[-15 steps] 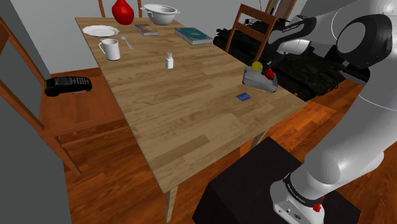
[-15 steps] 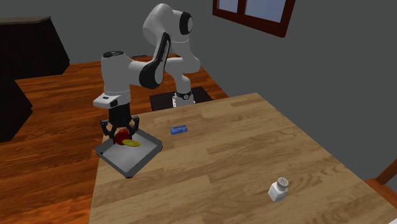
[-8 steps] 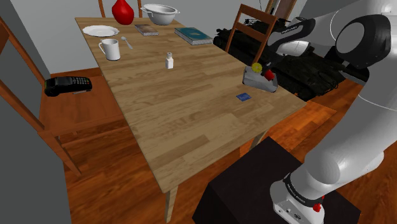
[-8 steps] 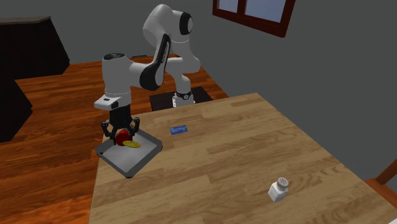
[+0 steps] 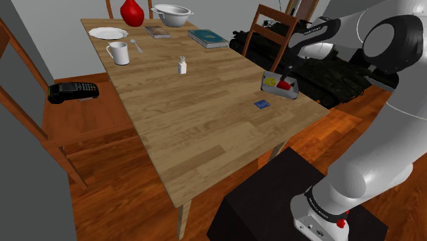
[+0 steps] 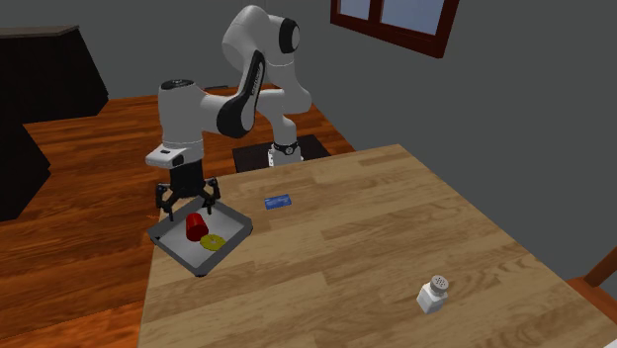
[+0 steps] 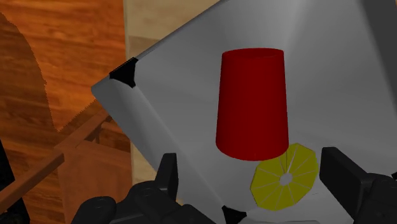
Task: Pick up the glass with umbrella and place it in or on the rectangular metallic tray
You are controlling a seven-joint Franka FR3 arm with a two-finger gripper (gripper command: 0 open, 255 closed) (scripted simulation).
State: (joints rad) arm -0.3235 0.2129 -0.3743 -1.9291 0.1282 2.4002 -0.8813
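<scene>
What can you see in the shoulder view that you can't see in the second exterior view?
The shoulder view adds a white mug, a plate, a bowl, a red vase and a book at the table's far end. The second exterior view adds a window in the grey wall. Both share the grey tray holding the red glass and yellow umbrella, the blue card and the white shaker.

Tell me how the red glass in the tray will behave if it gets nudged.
The red glass seems to lie on its side in the grey tray, so it would probably roll, curving since it tapers. The yellow umbrella by its wider end may brake that. The tray's raised rim should likely contain it.
</scene>
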